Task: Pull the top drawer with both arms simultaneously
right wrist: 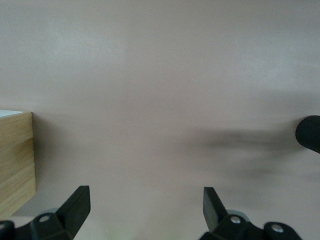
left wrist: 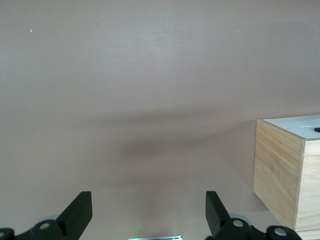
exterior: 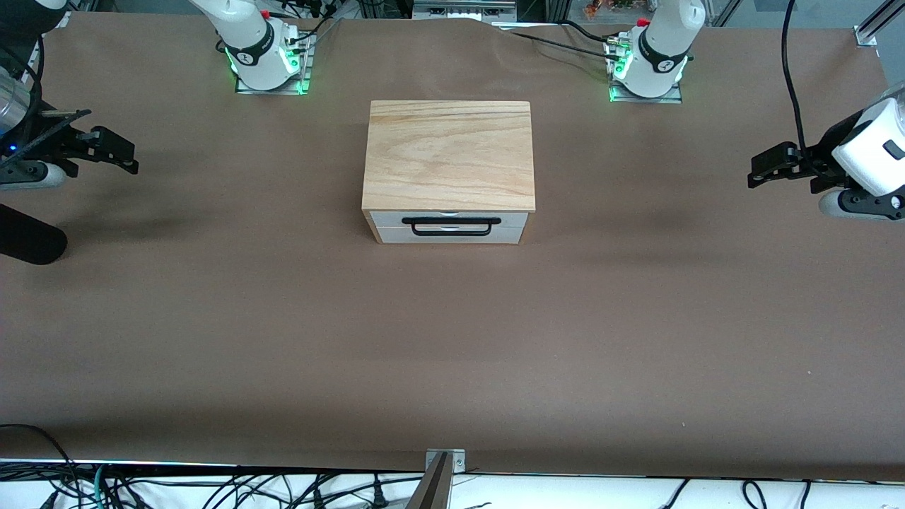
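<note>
Brown table covering (exterior: 283, 339), tangled black cables (exterior: 212, 488) along its near edge.

A robotics lab is showing itself here: two white arms are sitting bolted on metal base plates (exterior: 271, 86) glowing green, a brown paper-covered counter (exterior: 452, 339) is filling the room, and loose black cables (exterior: 212, 488) are trailing along its nearer edge.

table (exterior: 283, 339): brown covering | cables (exterior: 212, 488): black, along near edge
</note>
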